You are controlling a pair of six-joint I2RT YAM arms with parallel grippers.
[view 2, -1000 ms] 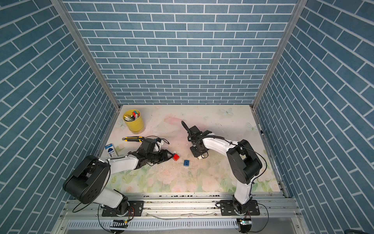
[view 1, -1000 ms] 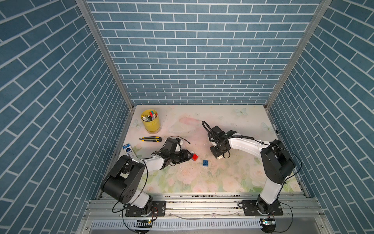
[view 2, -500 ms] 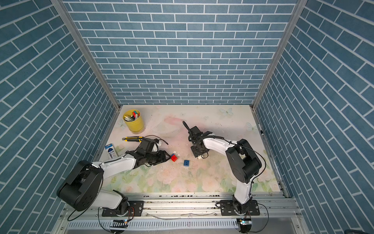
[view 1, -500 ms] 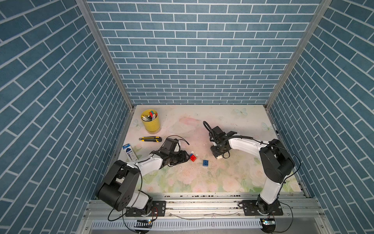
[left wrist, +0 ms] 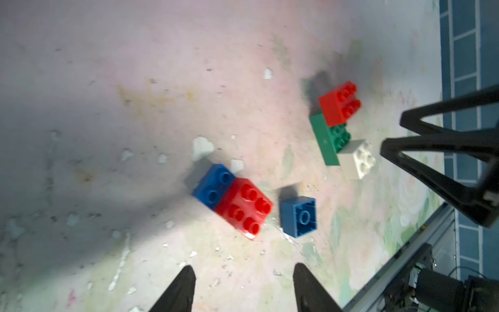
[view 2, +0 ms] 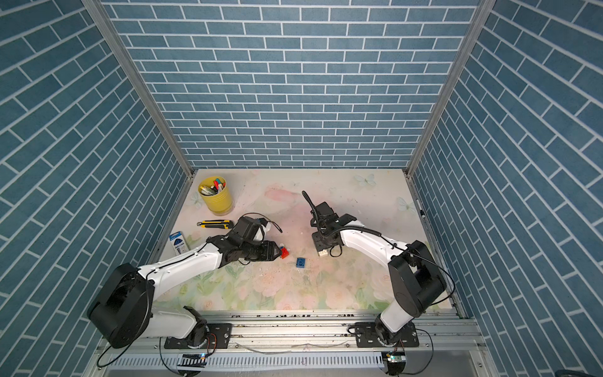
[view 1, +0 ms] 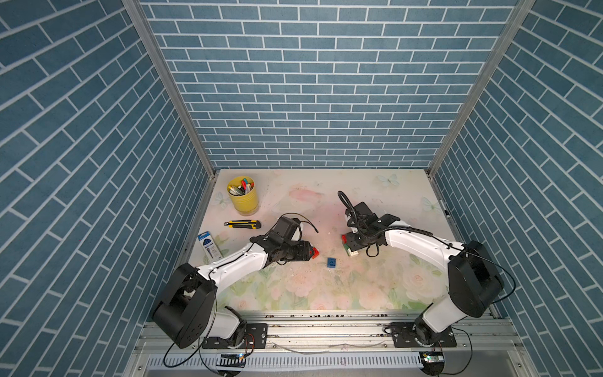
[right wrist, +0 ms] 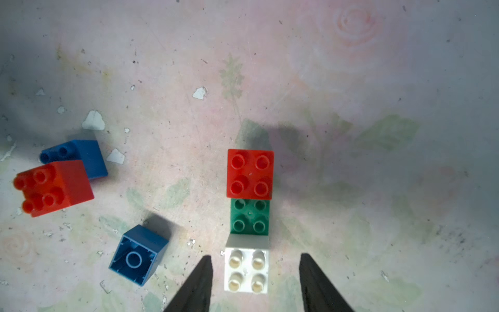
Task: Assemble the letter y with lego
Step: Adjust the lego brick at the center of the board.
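The lego lies mid-table. The letter y is a straight row of a red brick (right wrist: 250,174), a green brick (right wrist: 249,216) and a white brick (right wrist: 247,270), also seen in a top view (view 1: 351,252). My right gripper (right wrist: 256,258) is open and straddles the white brick, with a gap on each side. A second red brick (left wrist: 245,208) sits half over a blue brick (left wrist: 213,183). My left gripper (left wrist: 244,268) is open and empty just short of that pair. A loose blue brick (left wrist: 298,216) lies tipped, hollow side showing, between the two groups (view 2: 301,262).
A yellow cup of pens (view 1: 243,196) stands at the back left. A yellow and black utility knife (view 1: 242,224) and a small blue box (view 1: 208,244) lie near the left wall. The mat has flaked white patches.
My left arm's shoulder and elbow have shifted while its gripper stays by the red and blue pair. The right arm's elbow has swung out to the right and its gripper has risen a little, and the bricks lie where they were.
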